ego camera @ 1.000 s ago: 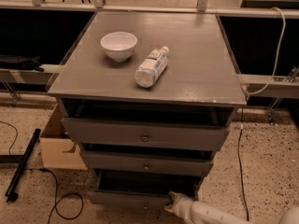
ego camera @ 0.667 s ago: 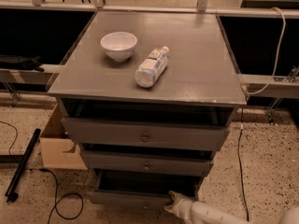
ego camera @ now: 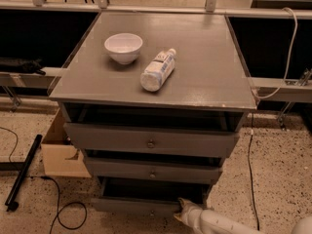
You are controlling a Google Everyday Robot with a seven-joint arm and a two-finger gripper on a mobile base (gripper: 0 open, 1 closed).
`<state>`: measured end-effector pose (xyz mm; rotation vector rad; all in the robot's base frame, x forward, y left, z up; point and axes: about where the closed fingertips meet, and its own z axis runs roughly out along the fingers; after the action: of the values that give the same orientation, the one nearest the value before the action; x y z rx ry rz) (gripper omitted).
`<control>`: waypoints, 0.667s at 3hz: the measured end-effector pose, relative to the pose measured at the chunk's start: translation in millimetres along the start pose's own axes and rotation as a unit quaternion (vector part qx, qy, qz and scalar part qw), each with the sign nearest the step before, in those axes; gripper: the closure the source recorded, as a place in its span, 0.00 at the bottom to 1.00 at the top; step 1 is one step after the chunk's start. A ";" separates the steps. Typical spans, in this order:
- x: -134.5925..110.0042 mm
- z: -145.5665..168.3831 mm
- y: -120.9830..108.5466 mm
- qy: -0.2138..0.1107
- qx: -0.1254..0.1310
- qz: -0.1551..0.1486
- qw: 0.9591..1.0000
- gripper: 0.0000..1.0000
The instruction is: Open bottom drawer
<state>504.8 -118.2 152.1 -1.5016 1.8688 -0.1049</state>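
In the single camera view, the gripper sits at the very bottom of the frame, against the right end of the bottom drawer. Its pale arm runs off the lower right corner, so most of it is cut away. The gripper is part open. The bottom drawer is the lowest and narrowest of three grey fronts. It stands a little forward, with a dark gap open above its front panel, and its knob is hard to make out. Above it are the middle drawer and the top drawer, each with a small round knob at the centre. On the flat grey cabinet top a white bowl stands upright, and a plastic bottle lies on its side just beside it. The floor is speckled stone. A cardboard box rests against the cabinet's left side, half hidden by it. A black rod and a looped black cable lie near the box, and a white cable hangs at the right.
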 end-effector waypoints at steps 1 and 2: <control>6.1 -10.4 10.3 0.017 -0.008 -0.003 1.000 0.56; 16.6 -23.4 30.5 0.033 -0.023 0.001 0.999 0.56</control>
<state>465.5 -131.6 146.7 -1.5431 1.9370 -0.1119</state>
